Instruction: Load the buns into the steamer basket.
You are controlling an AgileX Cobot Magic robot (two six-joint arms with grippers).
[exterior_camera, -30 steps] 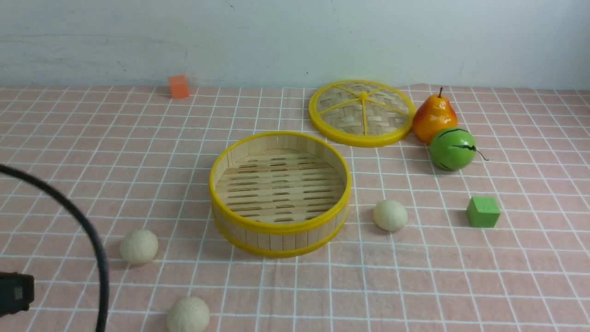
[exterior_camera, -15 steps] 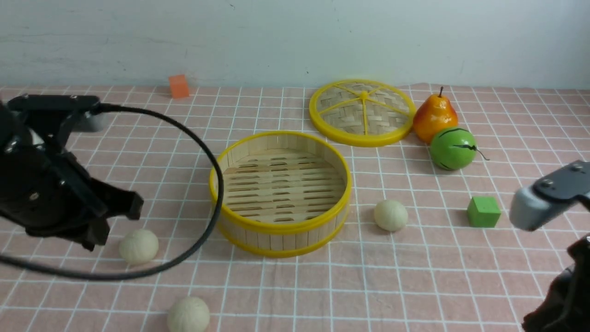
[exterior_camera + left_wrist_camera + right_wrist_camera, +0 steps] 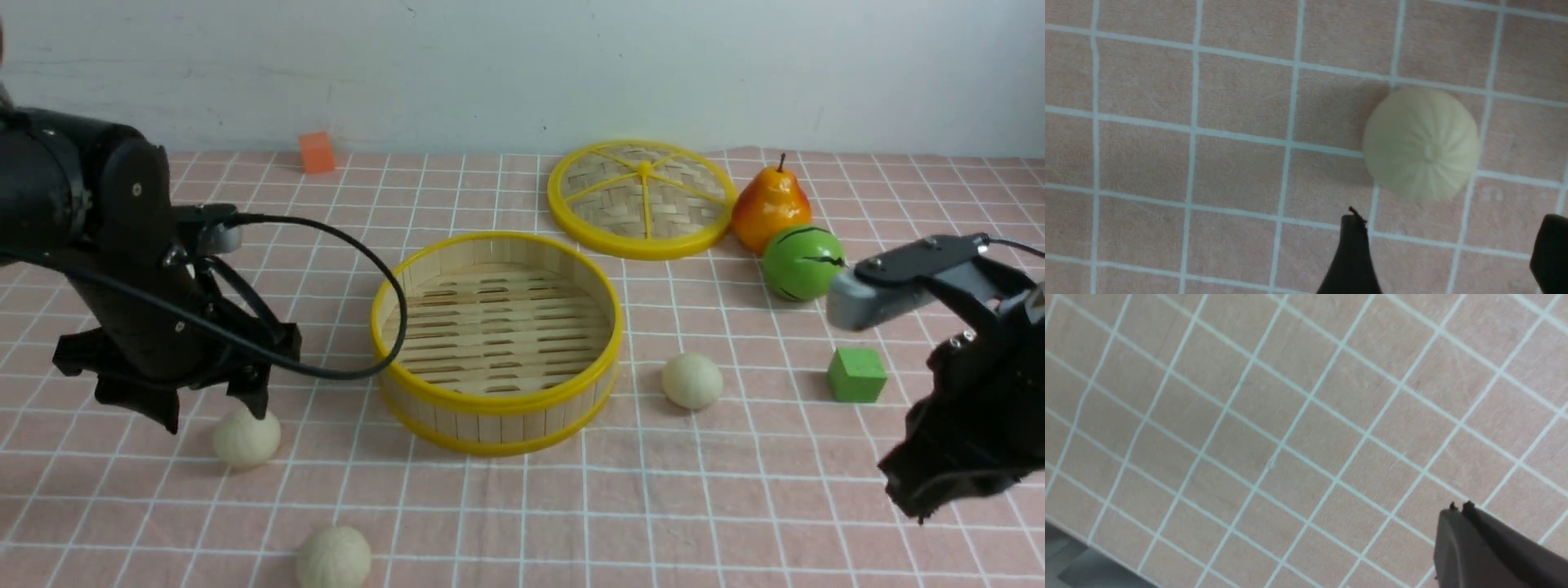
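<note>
The steamer basket (image 3: 490,403) stands empty at mid-table. Three buns lie on the cloth: one to its left (image 3: 246,437), one near the front edge (image 3: 333,557), one to its right (image 3: 691,380). My left gripper (image 3: 214,415) hangs open just above and behind the left bun; in the left wrist view that bun (image 3: 1421,143) lies on the cloth just ahead of the spread fingertips, with the gripper (image 3: 1453,220) holding nothing. My right gripper (image 3: 918,510) is shut and empty over bare cloth at the right, far from the right bun. In its wrist view the right gripper (image 3: 1459,506) shows its tips pressed together.
The woven lid (image 3: 642,200) lies behind the basket, with a pear (image 3: 769,206) and a green striped melon (image 3: 802,263) beside it. A green cube (image 3: 855,375) sits by my right arm. An orange cube (image 3: 316,153) sits near the wall. My left arm's cable (image 3: 359,245) loops toward the basket.
The left arm swung in from the left edge to above the left bun and its jaws opened. The right arm came into view at the right, staying shut.
</note>
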